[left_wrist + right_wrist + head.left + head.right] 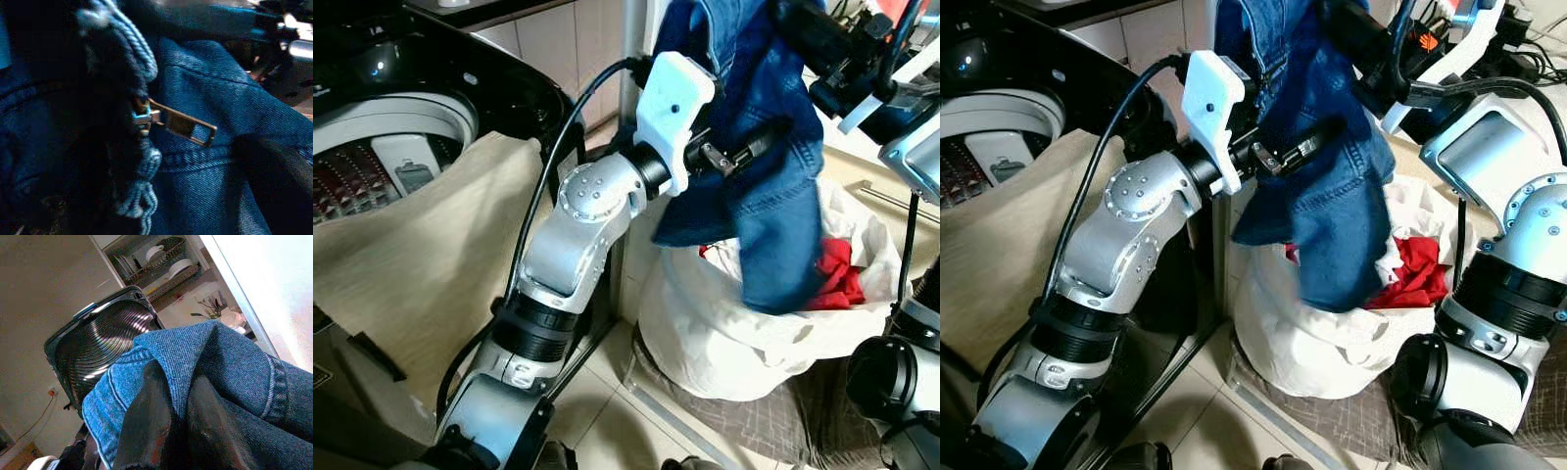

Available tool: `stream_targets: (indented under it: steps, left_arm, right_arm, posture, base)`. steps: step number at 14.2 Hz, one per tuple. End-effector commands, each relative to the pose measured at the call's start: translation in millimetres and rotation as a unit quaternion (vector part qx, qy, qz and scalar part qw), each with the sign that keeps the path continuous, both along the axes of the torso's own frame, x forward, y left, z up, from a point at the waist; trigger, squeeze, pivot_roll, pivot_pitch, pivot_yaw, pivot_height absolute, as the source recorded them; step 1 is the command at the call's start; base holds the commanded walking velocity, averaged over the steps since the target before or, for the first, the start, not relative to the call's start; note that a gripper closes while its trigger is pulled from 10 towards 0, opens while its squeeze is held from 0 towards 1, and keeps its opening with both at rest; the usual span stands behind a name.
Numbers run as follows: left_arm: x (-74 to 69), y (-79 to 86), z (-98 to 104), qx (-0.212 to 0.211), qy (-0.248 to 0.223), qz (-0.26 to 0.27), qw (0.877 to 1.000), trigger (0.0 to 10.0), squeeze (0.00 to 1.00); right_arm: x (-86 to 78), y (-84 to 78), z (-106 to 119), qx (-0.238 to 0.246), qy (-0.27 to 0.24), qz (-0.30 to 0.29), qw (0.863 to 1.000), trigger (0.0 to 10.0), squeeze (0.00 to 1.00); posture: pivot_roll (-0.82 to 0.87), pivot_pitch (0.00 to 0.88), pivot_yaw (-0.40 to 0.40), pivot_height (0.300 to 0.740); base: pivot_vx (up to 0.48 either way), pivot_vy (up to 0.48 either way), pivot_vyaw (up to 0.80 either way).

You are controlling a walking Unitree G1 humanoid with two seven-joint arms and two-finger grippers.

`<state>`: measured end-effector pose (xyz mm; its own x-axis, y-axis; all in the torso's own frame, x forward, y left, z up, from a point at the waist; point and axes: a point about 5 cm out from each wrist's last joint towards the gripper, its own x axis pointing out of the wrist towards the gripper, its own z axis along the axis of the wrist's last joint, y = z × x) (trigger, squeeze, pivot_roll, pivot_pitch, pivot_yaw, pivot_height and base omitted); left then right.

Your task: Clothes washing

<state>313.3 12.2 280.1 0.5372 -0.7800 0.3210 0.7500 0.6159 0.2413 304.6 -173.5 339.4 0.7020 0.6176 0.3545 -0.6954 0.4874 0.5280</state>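
I have the blue denim jeans (759,147) lifted between both arms. My right pincer (176,396) is clenched on a fold of the denim; its wrist view shows both black fingers pinching the cloth, with a dark ribbed panel (105,350) and a dish rack with white plates (164,257) beyond it. My left pincer (769,137) reaches sideways into the hanging cloth, one black finger lying across the denim. I cannot tell whether it is clamped or slack, as the fabric hides the fingertips. Its wrist view is pressed close to the jeans: a brass zipper pull (183,127) and frayed pale-blue stitching (142,196) sit just ahead of the fingers.

Directly below the pincers stands a white cloth laundry bag (724,333), with the trouser leg hanging down into its mouth. A red garment (837,274) lies in the bag, touching the denim's lower end. To the left of my left arm is the black top-loading washing machine (440,88), lid open, its drum rim showing. A beige cloth (421,284) drapes over its front edge and down the side. A black cable (548,166) loops from the left wrist down along the arm, between the jeans and the washer.

The floor is pale tile (597,392), with a grey chequered mat (754,431) under the bag.
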Motion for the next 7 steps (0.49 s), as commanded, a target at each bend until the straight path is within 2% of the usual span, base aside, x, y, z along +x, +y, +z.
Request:
stream_targets:
  steps: [1, 4, 7]
  left_arm:
    - [4.5, 2.1, -0.1, -0.001, 0.001, 0.02, 1.0, 0.0, 0.0]
    - [9.6, 15.2, 1.9, -0.022, 0.01, 0.045, 0.999, 0.0, 0.0]
    - [8.9, 21.8, 0.4, -0.023, 0.011, 0.049, 0.998, 0.0, 0.0]
  right_arm:
    - [-6.5, 2.3, 8.2, 0.001, -0.019, 0.008, 1.0, 0.0, 0.0]
    - [-5.9, 1.3, 6.3, -0.002, -0.009, 0.0, 1.0, 0.0, 0.0]
    - [-6.0, 0.7, 5.4, -0.003, -0.006, -0.006, 1.0, 0.0, 0.0]
  posture:
    - [-0.1, 0.046, -0.035, 0.74]
    - [-0.1, 0.046, -0.036, 0.74]
    - [-0.09, 0.047, -0.035, 0.74]
  base:
    - [0.0, 0.0, 0.0]
    - [0.0, 0.0, 0.0]
    - [0.0, 0.0, 0.0]
